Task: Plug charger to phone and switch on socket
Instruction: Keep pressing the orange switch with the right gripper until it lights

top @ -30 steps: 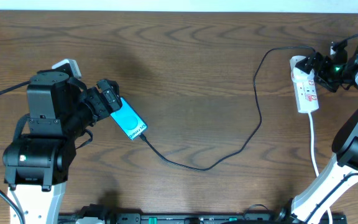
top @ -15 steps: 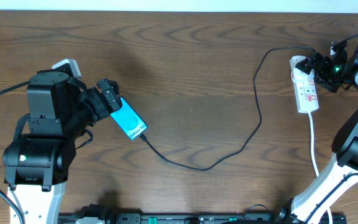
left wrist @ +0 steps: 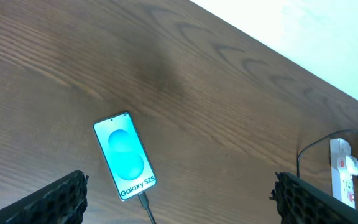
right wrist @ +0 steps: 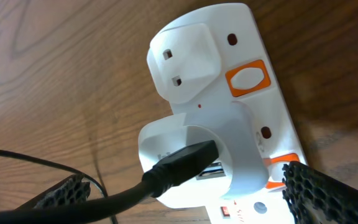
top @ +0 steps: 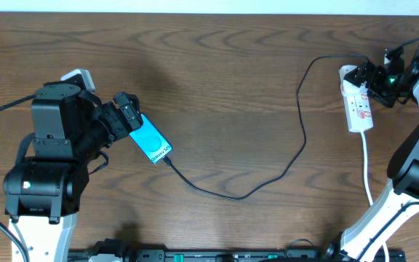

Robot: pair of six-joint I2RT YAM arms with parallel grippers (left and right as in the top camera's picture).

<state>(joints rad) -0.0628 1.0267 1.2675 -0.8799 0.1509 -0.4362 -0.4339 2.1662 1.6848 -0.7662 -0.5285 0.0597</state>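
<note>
In the left part of the overhead view, the left gripper [top: 129, 113] hovers with its jaws spread wide, holding nothing. Just beside it the phone [top: 151, 143] lies flat on the table [top: 224, 73], screen lit cyan. The black charger cable [top: 297, 149] meets the phone's lower end, loops across the middle and climbs to the upper right, into a white adapter [right wrist: 197, 155] on the power strip [top: 358, 108]. There the right gripper [top: 373, 76] stands wide at the strip's rounded end, gripping nothing.

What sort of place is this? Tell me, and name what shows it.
Probably a robot lab workbench: a wooden table, a left arm and right arm at its sides, and a phone, charger and socket laid out.
</note>
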